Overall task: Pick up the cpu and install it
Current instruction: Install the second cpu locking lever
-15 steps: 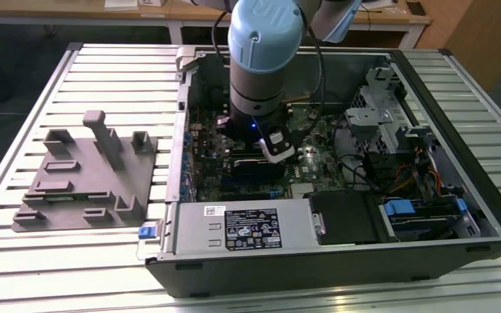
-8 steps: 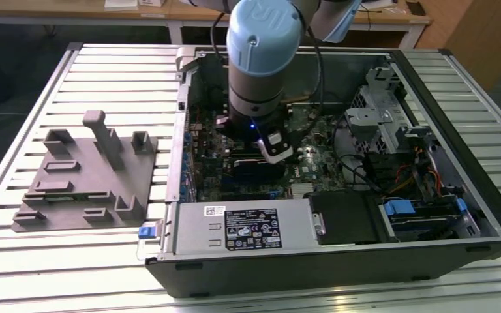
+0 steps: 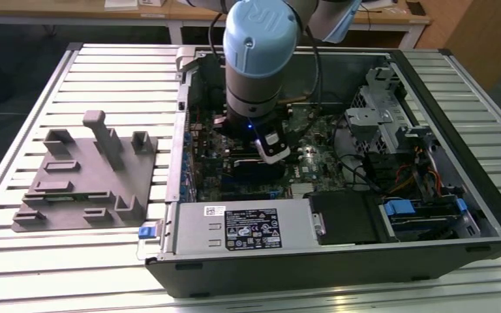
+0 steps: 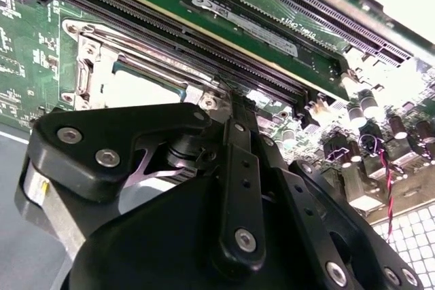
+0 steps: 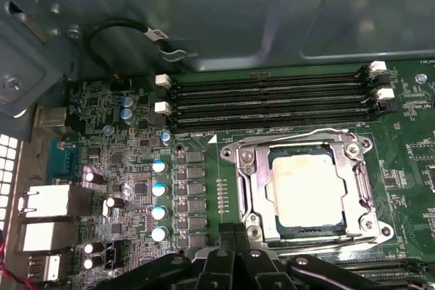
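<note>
Gripper point(image 3: 273, 153) hung low inside the open computer case point(image 3: 459, 215), just over the green motherboard point(image 3: 316, 163); whether its fingers were parted or closed could not be told, and nothing could be seen held in it. In the first wrist view its black linkage point(image 5: 238, 263) sat close beside the socket frame point(image 5: 248, 188). Within that frame lay the cpu point(image 5: 302, 191), a pale silver square seated flat in the socket with the metal bracket around its edges. Next to the socket ran four long black memory slots point(image 5: 272, 96), and round capacitors point(image 5: 158, 188) stood in a row on the board to the left of the socket. The second wrist view showed the black gripper body point(image 4: 170, 188) close above other slots, on the socket's opposite side.

Outward from the arm point(image 3: 259, 52), seen in the exterior view, the case lay on its side with its panel off. A grey power supply box point(image 3: 242, 228) sat at about six o'clock from the gripper, and a metal drive cage point(image 3: 381, 111) at about two o'clock, with a blue latch point(image 3: 401, 210) near four o'clock. The case rested on a slatted metal table point(image 3: 102, 72). At nine o'clock from it lay a grey tray point(image 3: 85, 182) with upright blocks. Behind the table, at twelve o'clock, stood a wooden bench point(image 3: 390, 19).
</note>
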You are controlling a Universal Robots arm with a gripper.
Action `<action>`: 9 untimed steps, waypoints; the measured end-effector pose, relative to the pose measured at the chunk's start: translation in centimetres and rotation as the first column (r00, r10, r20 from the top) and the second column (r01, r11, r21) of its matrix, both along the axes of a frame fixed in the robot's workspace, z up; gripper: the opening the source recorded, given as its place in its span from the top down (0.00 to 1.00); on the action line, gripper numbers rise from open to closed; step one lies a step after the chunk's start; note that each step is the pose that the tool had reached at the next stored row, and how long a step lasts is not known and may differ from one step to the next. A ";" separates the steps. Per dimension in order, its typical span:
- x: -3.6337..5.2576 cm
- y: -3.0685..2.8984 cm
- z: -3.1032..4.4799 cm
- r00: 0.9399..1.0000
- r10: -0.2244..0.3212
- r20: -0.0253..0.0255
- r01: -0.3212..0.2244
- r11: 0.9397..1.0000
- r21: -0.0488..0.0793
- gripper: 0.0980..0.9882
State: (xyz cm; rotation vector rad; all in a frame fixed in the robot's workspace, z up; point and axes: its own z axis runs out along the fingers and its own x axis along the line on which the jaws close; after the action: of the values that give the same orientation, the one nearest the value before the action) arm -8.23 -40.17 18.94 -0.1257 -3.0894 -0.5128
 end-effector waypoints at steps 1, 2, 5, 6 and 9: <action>-0.01 0.03 -0.10 1.000 0.000 0.000 0.000 1.000 0.001 0.99; -0.01 0.04 -0.14 1.000 0.000 0.000 0.000 1.000 0.001 0.99; -0.02 0.04 -0.14 1.000 0.000 0.000 0.000 1.000 0.002 0.99; -0.03 0.04 -0.11 1.000 0.000 0.000 0.000 1.000 0.003 0.99; -0.03 0.05 0.05 1.000 0.000 0.001 0.000 1.000 0.009 0.99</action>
State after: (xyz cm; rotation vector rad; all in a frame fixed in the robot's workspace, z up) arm -8.26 -40.12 18.99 -0.1258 -3.0871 -0.5273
